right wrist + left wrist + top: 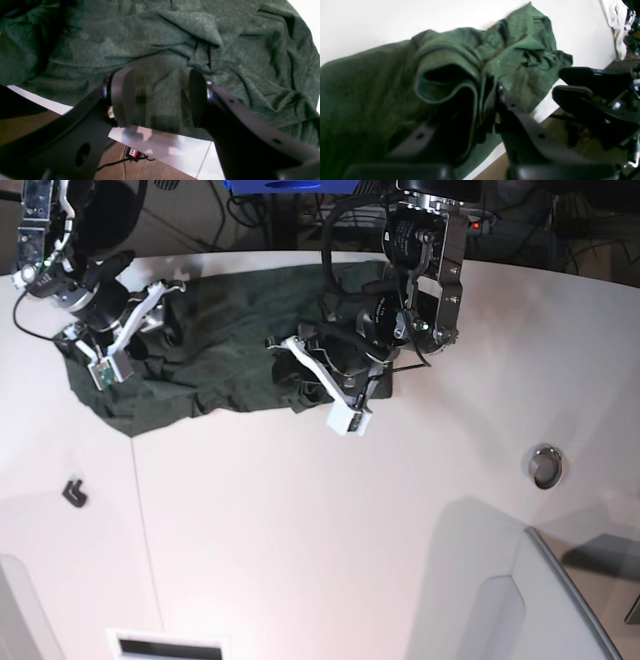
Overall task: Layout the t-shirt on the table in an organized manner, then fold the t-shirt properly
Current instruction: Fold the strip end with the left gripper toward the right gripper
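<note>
Smooth white table (300,530) | rumpled green t-shirt (230,350) | left gripper (488,105) pinching its folds | right gripper (160,97) spread

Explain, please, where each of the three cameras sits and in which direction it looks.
Left wrist: sits on the left arm behind the left tool, looks along it at the bunched t-shirt; its two fingers are shut on a fold, and the other arm shows at the right.
Right wrist: sits behind the right tool, looks down at the t-shirt near the edge of the table; both open fingers show.
Base: looks down from above on the table; both arms show.
Shared: all three see the t-shirt.
</note>
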`<state>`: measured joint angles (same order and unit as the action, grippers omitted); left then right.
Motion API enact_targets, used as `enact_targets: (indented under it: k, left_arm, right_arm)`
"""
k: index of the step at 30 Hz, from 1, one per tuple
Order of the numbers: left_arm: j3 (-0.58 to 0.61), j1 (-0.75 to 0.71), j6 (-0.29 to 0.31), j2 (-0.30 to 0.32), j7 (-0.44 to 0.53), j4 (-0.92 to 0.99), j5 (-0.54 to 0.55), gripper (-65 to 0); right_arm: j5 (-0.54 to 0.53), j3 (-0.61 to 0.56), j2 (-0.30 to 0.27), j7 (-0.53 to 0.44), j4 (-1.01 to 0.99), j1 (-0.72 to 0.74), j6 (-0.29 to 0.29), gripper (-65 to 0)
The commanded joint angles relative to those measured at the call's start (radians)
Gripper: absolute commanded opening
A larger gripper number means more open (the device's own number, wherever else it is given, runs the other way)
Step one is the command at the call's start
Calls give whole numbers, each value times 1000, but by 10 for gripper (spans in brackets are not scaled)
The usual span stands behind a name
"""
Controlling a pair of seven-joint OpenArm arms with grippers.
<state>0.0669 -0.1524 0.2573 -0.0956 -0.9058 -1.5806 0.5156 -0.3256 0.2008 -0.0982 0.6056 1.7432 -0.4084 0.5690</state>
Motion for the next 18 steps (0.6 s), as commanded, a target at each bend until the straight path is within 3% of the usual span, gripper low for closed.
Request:
enact_targets:
  k: [1, 4, 11, 18]
  left_arm:
    - [9, 12, -16, -10, 18, -16, 19, -650]
    - [15, 21, -54, -8, 18, -16, 24, -650]
    - [17, 24, -56, -8, 15, -16, 22, -650]
    - [15, 73, -56, -8, -59, 64, 19, -650]
  right_arm:
    - [-13, 4, -7, -17, 14, 4, 6, -332]
    - [-13, 4, -7, -17, 14, 4, 6, -332]
    - [-13, 4, -7, -17, 14, 4, 6, -332]
    - [-13, 4, -7, -17, 14, 4, 6, -332]
